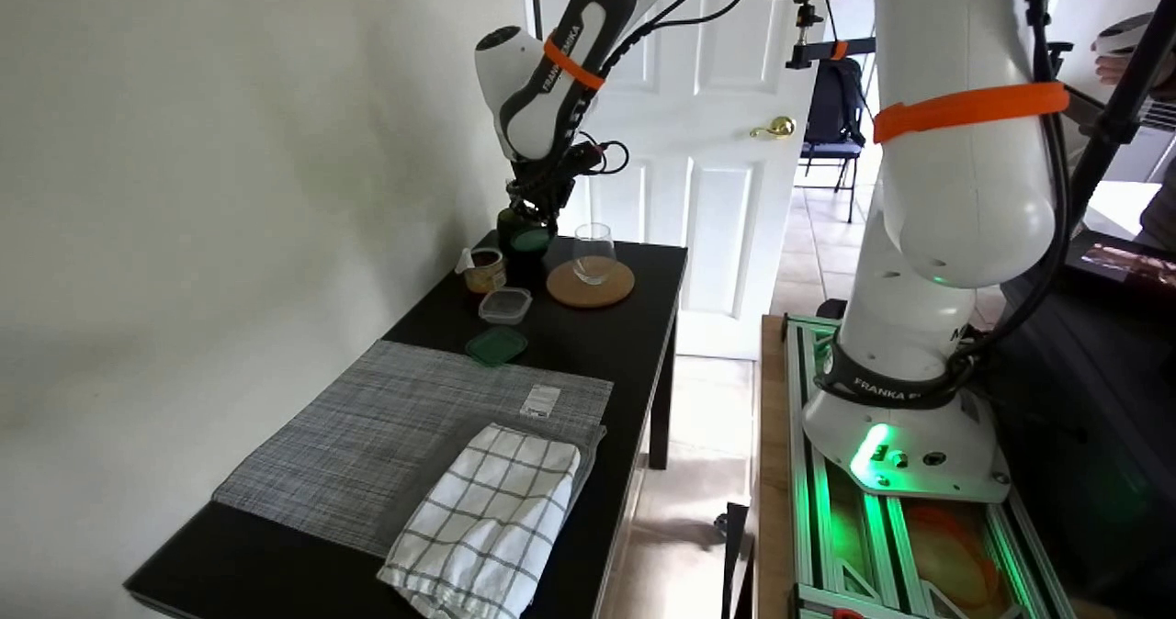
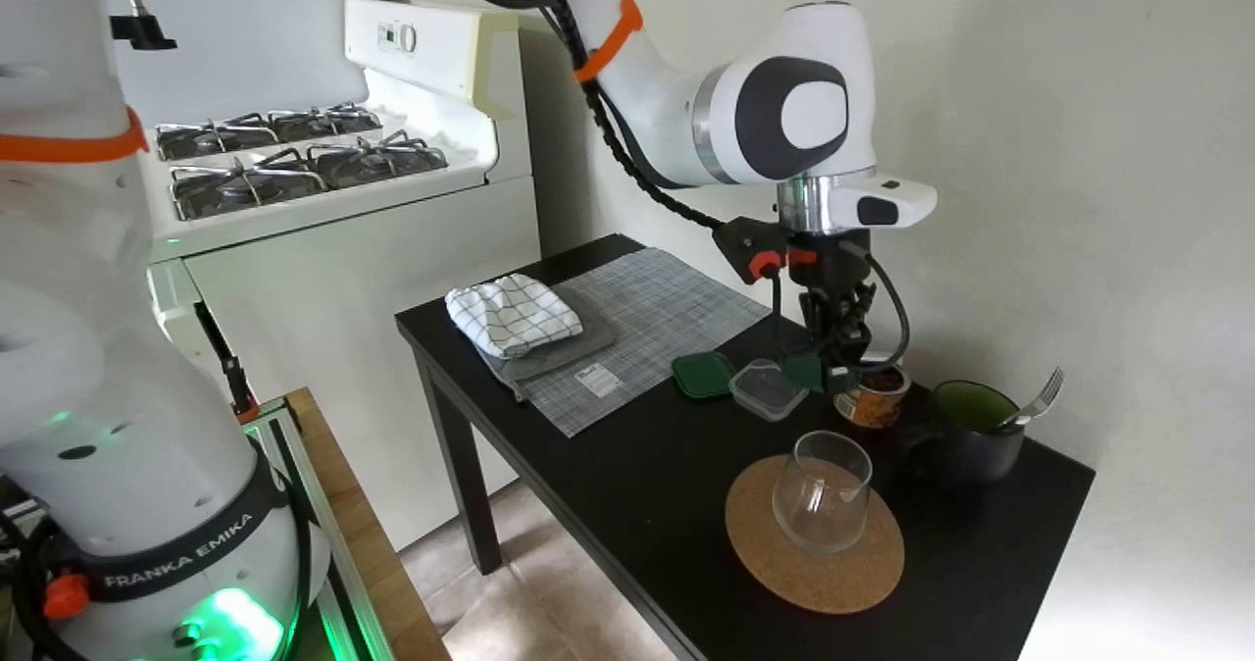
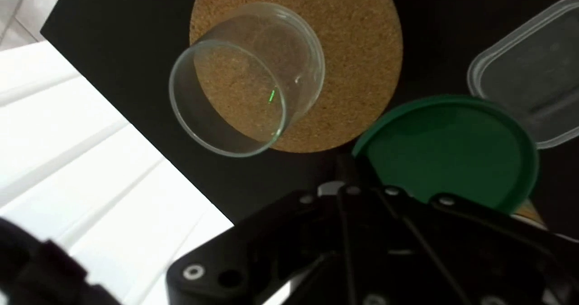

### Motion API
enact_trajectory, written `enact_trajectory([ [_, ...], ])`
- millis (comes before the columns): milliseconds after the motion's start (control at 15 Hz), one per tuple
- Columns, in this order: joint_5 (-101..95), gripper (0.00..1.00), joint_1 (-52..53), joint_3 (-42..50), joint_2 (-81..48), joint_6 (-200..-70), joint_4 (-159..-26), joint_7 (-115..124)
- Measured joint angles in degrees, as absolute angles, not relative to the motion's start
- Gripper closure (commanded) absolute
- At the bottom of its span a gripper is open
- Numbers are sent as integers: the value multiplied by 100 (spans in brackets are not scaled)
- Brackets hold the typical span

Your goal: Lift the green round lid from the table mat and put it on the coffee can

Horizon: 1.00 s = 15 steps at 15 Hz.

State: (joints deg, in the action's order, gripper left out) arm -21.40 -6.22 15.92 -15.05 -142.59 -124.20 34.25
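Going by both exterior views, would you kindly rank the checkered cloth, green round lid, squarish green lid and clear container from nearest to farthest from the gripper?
1. Green round lid: held in the gripper.
2. Clear container: near the coffee can.
3. Squarish green lid: by the edge of the table mat.
4. Checkered cloth: well beyond that lid.

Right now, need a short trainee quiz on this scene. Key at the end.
1. What does the black two-finger gripper hold?
2. Multiple choice: the clear drinking glass stands on (a) the grey woven mat, (b) the round tan cork disc, (c) the white checkered cloth.
3. True or false: the rounded-square green plastic lid lies beside the clear plastic tub.

Key:
1. The round dark-green lid, by its edge.
2. b.
3. True.
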Motion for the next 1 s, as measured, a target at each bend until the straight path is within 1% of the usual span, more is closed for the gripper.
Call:
enact_trajectory([
  [200,-1431,100,-723,1629,-1918,-14350,-12108,3624],
  [400,-755,100,-749,1621,-2146,-14710,-11821,3627],
  [467,-647,98,-748,1622,-2179,-14786,-11732,3627],
  [1000,-623,100,-631,1685,-2324,-14771,-11566,3851],
])
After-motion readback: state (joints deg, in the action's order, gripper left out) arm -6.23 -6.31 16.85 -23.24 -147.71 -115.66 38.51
